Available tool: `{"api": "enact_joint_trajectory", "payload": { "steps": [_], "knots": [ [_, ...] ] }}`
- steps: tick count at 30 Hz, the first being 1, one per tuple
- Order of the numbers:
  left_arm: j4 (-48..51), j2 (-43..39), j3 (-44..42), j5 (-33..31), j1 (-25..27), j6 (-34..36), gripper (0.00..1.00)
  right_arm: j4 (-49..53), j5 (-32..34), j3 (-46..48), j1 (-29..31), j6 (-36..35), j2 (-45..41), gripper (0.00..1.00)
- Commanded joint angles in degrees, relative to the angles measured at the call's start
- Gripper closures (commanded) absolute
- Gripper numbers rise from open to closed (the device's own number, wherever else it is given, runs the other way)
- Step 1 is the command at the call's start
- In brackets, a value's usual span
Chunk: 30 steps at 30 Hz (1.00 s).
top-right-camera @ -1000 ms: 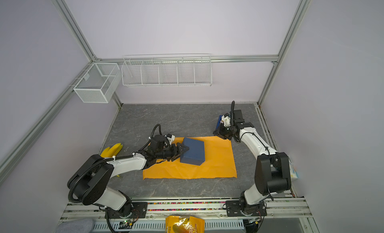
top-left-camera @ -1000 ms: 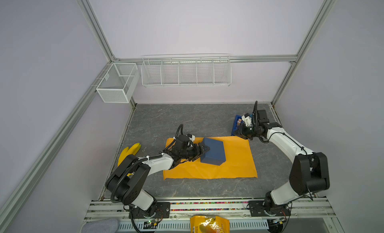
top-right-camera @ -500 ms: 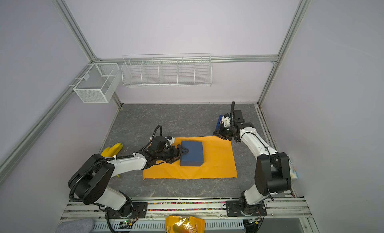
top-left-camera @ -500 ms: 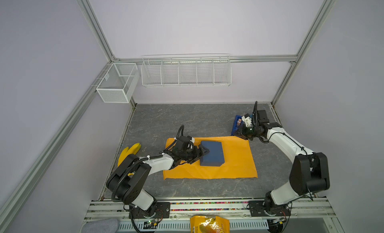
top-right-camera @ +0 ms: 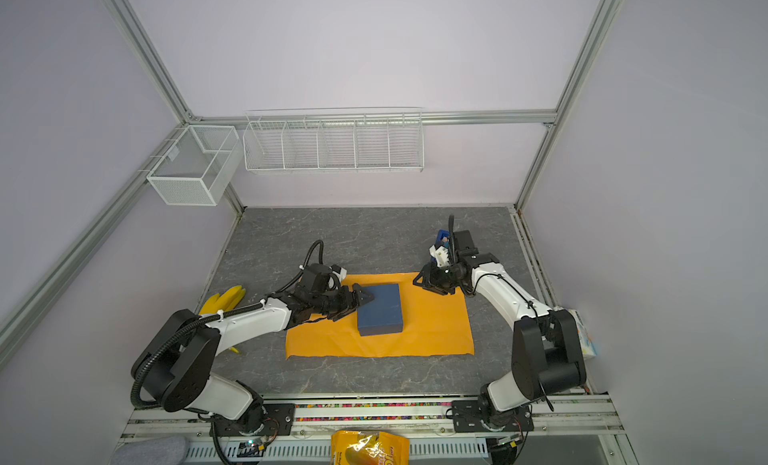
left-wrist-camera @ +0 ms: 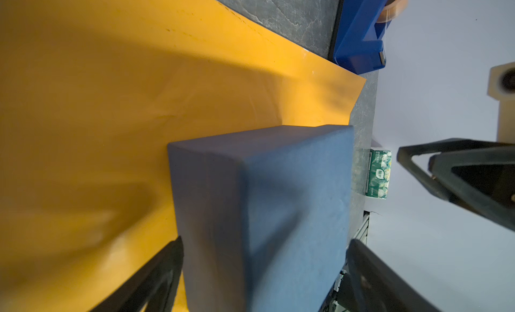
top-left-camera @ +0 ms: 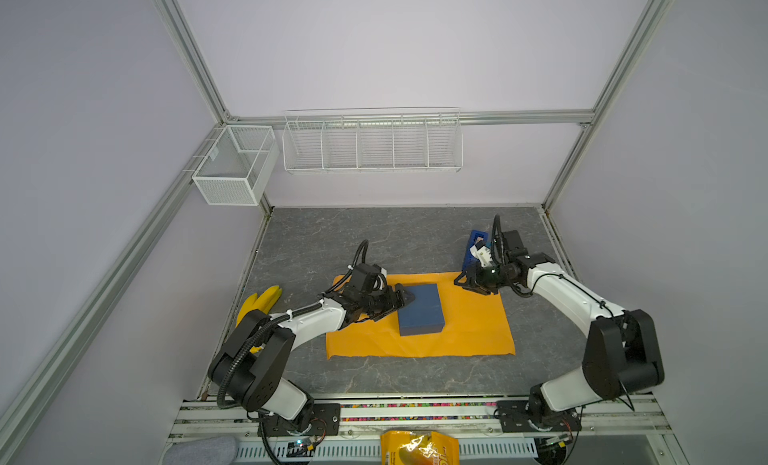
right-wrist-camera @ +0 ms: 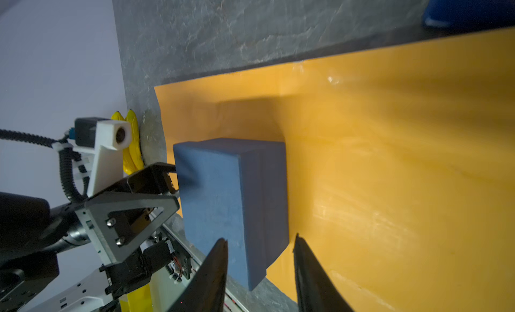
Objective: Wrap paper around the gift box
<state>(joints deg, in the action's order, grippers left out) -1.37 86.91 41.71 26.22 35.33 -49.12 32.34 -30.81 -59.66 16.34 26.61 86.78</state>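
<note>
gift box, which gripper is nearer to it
Left. The left gripper has its open jaws straddling the gift box at its left end; the right gripper hangs over the paper at its far right corner, clear of the box.

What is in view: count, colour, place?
gift box: 1, navy, on the paper
paper: 1, orange, spread on the table
tape dispenser: 1, blue, beyond paper's far right corner
bananas: 1 bunch, yellow, table's left edge
snack bag: 1, yellow, front rail
tissue pack: 1, green-white, right edge
wire baskets: 2, white, back wall, left frame
table: 1, grey
left gripper: 1, black, open, at box's left side
right gripper: 1, black, open, at paper's far right corner
</note>
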Motion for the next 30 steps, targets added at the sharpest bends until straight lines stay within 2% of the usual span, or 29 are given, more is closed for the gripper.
{"api": "enact_joint_trajectory", "payload": {
  "steps": [1, 10, 16, 30],
  "knots": [
    [1.04, -0.63, 2.05, 1.12, -0.68, 1.71, 0.11, -0.98, -1.45, 2.5, 2.75, 1.16, -0.56, 0.49],
    [-0.01, 0.67, 3.79, 3.11, -0.79, 1.39, 0.12, -6.6, -1.0, 8.09, 8.84, 5.85, 1.43, 0.49],
    [-0.3, 1.54, 4.75, 3.81, -0.96, 1.48, 0.13, -8.44, -0.62, 8.88, 11.03, 7.54, 1.68, 0.54],
    [-1.07, 3.0, 5.83, 5.19, -1.05, 1.28, 0.14, -7.82, 0.75, 8.68, 11.67, 7.69, 1.11, 0.56]
  ]
}}
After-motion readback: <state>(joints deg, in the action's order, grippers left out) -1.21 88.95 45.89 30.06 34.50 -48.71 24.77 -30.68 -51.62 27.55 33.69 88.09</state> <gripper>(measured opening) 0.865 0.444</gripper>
